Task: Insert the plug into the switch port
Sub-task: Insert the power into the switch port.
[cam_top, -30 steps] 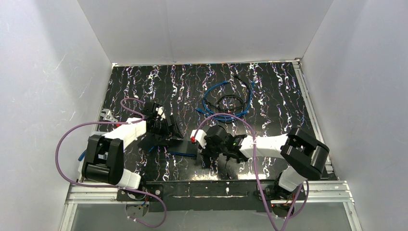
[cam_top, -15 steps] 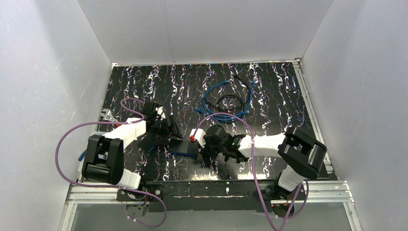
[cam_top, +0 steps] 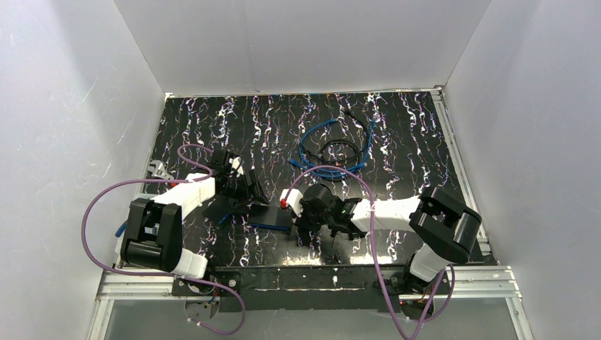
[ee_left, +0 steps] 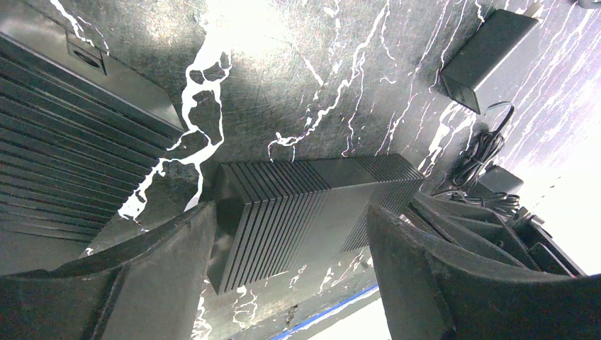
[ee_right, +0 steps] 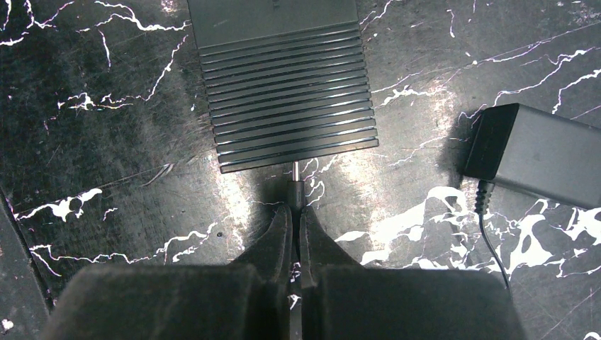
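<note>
The switch (ee_right: 283, 92) is a black ribbed box lying flat on the marbled mat; it also shows in the top view (cam_top: 273, 214). My right gripper (ee_right: 294, 212) is shut on the plug (ee_right: 295, 185), a thin black barrel plug with a metal tip. The tip meets the switch's near edge, and I cannot tell whether it is inside a port. My left gripper (ee_left: 290, 212) holds the switch (ee_left: 305, 205) with its jaws wide. One finger (ee_left: 163, 276) sits against the switch's left end and the other finger (ee_left: 425, 276) against its right side.
A black power adapter (ee_right: 542, 152) with a thin cord lies just right of the switch. A larger ribbed black housing (ee_left: 64, 156) sits beside the left gripper. Coiled blue and black cables (cam_top: 329, 152) lie at the back of the mat. White walls enclose three sides.
The left jaws have stayed as they were. The right gripper with the plug has edged slightly left toward the switch.
</note>
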